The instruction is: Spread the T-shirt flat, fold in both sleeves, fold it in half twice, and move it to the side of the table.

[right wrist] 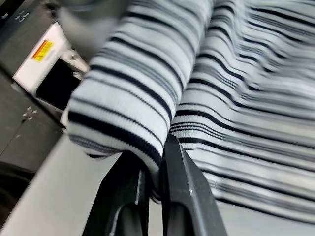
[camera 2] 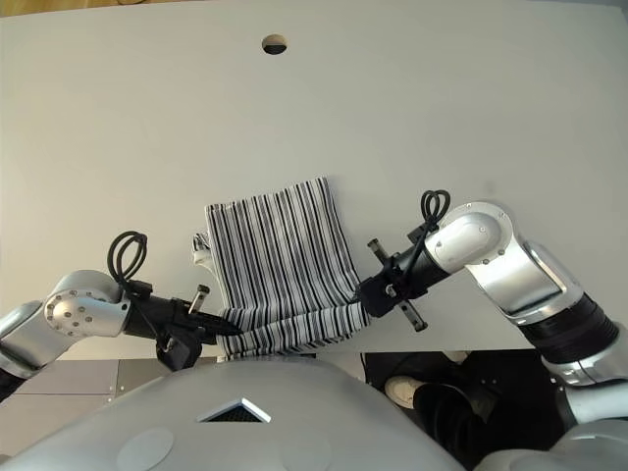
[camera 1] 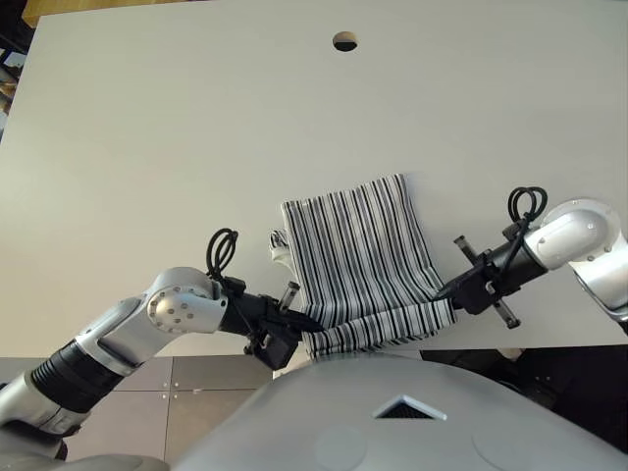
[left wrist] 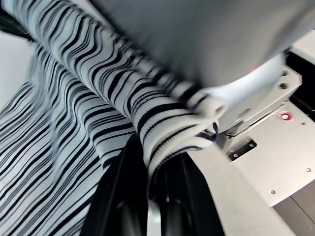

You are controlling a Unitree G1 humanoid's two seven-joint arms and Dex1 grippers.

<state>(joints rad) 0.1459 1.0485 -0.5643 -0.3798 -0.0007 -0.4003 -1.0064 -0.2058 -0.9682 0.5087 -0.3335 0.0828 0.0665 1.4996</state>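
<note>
and there was the striped t-shirt (camera 1: 358, 260), folded narrow, lying by the near edge of the white table (camera 1: 196, 147), centred in front of the robot. the left gripper (camera 1: 299, 324) was clamped on its near left corner, cloth pinched tight between the black fingers (left wrist: 123, 196). the right gripper (camera 1: 449, 291) was squeezed onto the near right corner, and the near hem bunched between the two. a small round hole (camera 1: 344, 41) sat at the table's far edge.

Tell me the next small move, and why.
Probably raise both corners together and carry them toward the far edge, folding the T-shirt in half: the left gripper and right gripper each pinch a near corner at the table edge, and the rest lies flat.
</note>
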